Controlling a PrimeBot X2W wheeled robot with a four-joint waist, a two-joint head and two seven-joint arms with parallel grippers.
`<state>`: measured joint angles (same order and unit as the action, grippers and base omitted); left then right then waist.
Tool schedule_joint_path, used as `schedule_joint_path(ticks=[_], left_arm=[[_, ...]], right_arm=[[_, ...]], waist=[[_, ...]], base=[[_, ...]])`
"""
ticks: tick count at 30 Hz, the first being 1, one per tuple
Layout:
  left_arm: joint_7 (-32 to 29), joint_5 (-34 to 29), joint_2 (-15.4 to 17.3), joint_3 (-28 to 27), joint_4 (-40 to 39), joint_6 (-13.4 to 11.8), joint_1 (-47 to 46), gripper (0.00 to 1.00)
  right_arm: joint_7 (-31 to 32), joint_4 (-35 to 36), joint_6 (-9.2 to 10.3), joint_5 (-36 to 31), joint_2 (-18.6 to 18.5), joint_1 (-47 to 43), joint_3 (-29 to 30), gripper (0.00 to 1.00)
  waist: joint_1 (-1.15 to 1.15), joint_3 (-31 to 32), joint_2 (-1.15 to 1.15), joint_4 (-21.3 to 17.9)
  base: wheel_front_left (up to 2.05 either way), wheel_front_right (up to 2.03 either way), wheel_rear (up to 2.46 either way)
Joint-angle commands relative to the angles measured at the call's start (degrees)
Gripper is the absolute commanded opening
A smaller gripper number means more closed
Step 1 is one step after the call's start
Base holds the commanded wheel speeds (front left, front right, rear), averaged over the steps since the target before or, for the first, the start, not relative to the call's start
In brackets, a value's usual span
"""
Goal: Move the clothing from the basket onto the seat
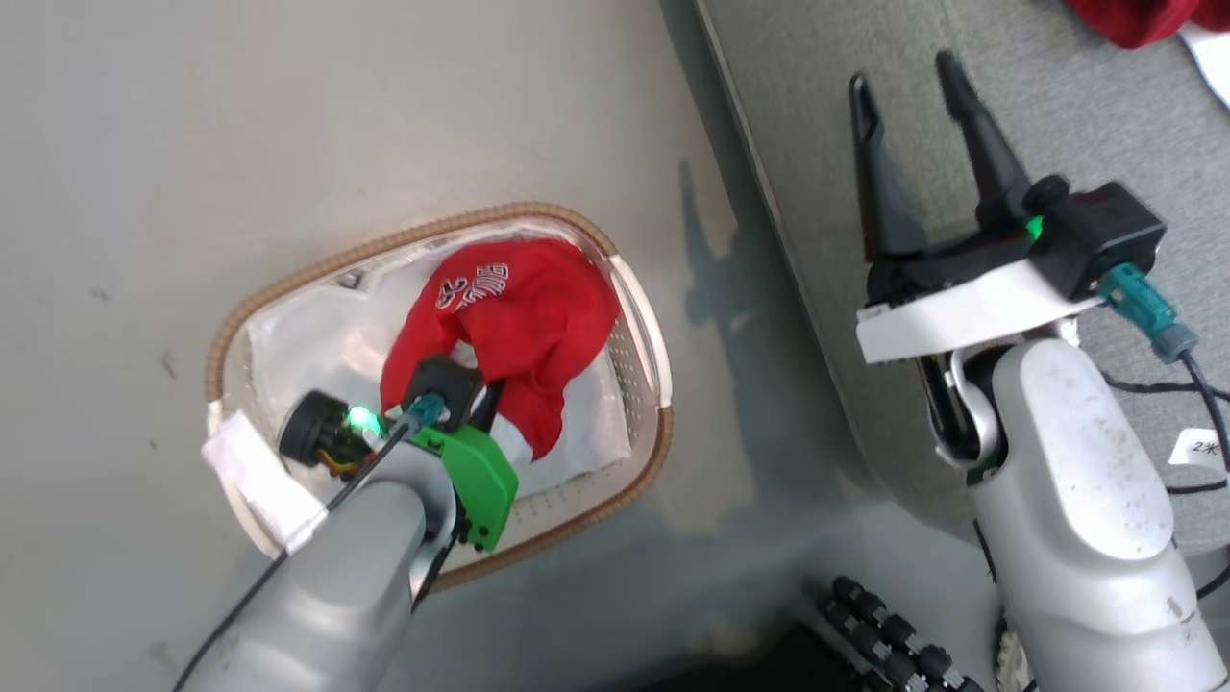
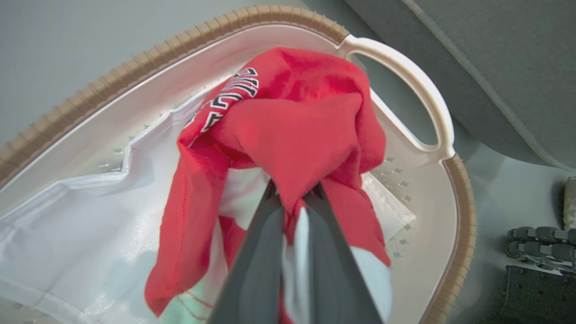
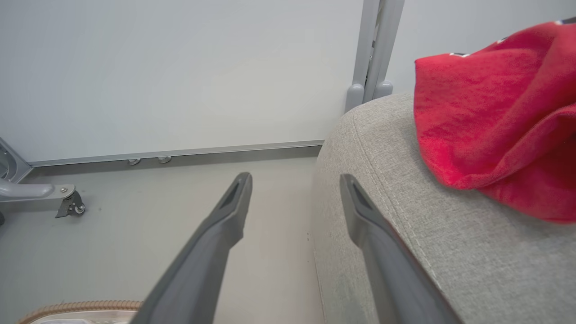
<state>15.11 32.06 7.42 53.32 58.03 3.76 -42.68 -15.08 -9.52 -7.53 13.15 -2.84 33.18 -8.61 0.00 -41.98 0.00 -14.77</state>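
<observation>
A large grey woven-fabric seat [image 1: 1057, 125] with a stitched seam occupies the upper right of the head view. Its rounded edge runs diagonally down the frame, with pale floor [image 1: 192, 125] to its left. An oval white perforated plastic basket [image 1: 288, 279] with a brown woven rim stands on the floor at centre left, near the seat but apart from it. A plain white liner sheet [image 1: 307, 336] covers the basket's bottom. A red basketball garment [image 1: 524, 317] with black-and-white lettering lies inside the basket, bunched toward its upper right end over the liner sheet. A second red garment [image 3: 495, 121] rests on the seat, at the upper right of the right wrist view. The left gripper [image 2: 294, 198] reaches into the basket from the lower left of the head view. In the left wrist view its two dark fingers are pressed together on a fold of the basketball garment, and the cloth peaks at the fingertips and hangs down on both sides. The right gripper [image 1: 903, 75] hovers over the seat's edge at upper right, its fingers spread well apart and holding nothing.
</observation>
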Motion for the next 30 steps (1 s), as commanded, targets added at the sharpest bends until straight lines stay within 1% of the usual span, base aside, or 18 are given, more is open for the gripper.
schedule_joint_path(ticks=[1,6,11,20,26,30], left_arm=[[0.01,-0.67,0.59,-1.64,-2.14,-0.49,2.33,0.0],[0.02,-3.61,1.0,-7.11,-8.65,-0.46,7.98,0.0],[0.03,-6.97,-0.12,-12.83,-13.91,0.25,12.74,0.0],[0.03,-13.15,-1.64,-22.59,-23.69,1.78,19.68,0.0],[0.04,-15.74,-2.78,-27.47,-28.77,2.77,22.87,0.0],[0.04,-16.77,-3.56,-29.64,-32.4,3.23,24.23,0.0]], right_arm=[[-0.1,-0.63,0.08,-0.36,-0.23,-1.6,-0.26,1.0],[-0.1,-2.25,0.08,-0.89,-0.22,-4.77,-1.13,1.0],[-0.1,-3.91,0.08,-1.46,-0.24,-8.14,-1.3,1.0],[-0.09,-5.77,0.08,-1.39,-0.27,-12.46,-1.72,1.0],[-0.1,-7.47,0.08,-1.25,-0.24,-15.46,-2.76,1.0],[-0.09,-8.22,0.08,-0.92,-0.24,-17.65,-3.27,1.0]], waist=[[0.0,6.71,0.0,2.33],[0.0,11.89,0.0,4.27],[0.0,16.96,0.0,6.93],[0.0,23.74,0.0,10.67],[0.0,28.28,0.0,12.28],[0.0,30.87,0.0,12.99]], base=[[0.0,0.0,0.0],[0.0,0.0,0.0],[0.0,0.0,0.0],[0.0,0.0,0.0],[0.0,0.0,0.0],[0.0,0.0,0.0]])
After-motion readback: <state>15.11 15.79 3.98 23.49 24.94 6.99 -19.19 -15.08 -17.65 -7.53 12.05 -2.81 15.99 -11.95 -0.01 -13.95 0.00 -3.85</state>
